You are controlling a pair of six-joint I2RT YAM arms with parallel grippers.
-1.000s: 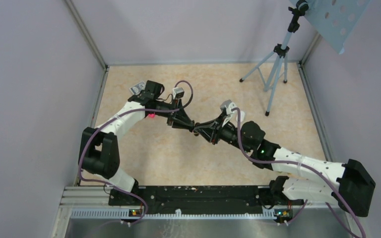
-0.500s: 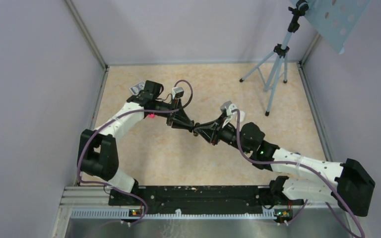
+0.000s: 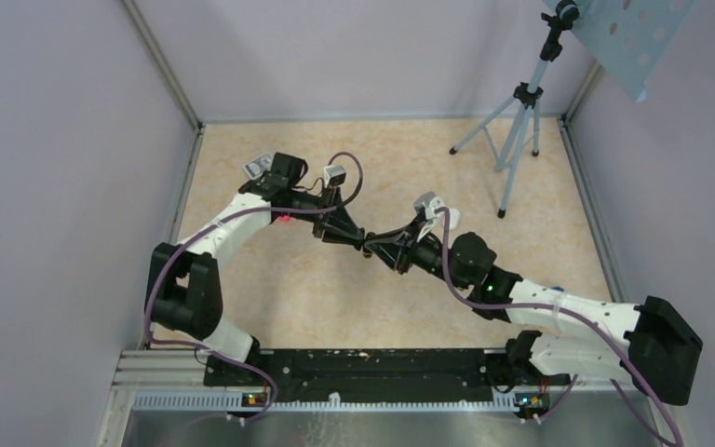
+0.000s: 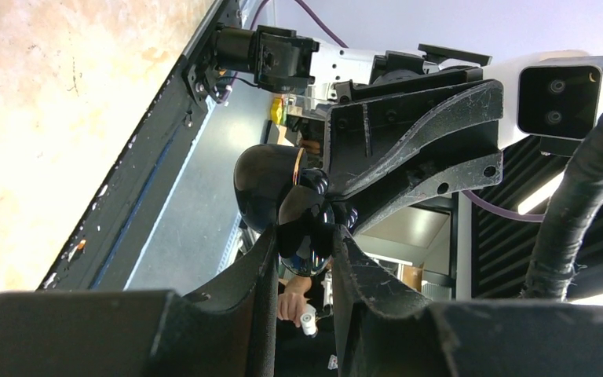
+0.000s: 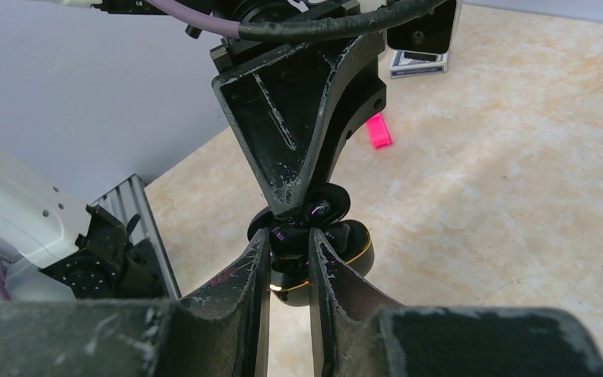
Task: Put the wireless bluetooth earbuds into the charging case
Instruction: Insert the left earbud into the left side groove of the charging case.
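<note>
Now both arms meet tip to tip over the middle of the table point(image 3: 335, 307). In the top view the left gripper point(image 4: 305, 239) comes in from 10 o'clock and the right gripper point(image 5: 290, 239) from 4 o'clock.

The charging case point(image 5: 347, 253) is black and shiny with a gold edge. It looks lifted off the table. It sits at the tips of the left gripper, whose fingers are close together and seem to pinch it near one side. The right gripper's fingers are squeezed almost shut on a small shiny black lump. I think this is an earbud point(image 4: 308, 228), but it is hard to be sure. In the right wrist view it touches the case from the near side. I cannot tell where the other earbud is.

I think the step in hand is putting this earbud into its little hole in the case. It does not look all the way in yet.

The next move needs a slow, small push, straight into the hole. The left gripper should hold the case steady. Only after the earbud sits down flat should the right fingers let go. If it goes in tilted, it could slip out and fall.
</note>
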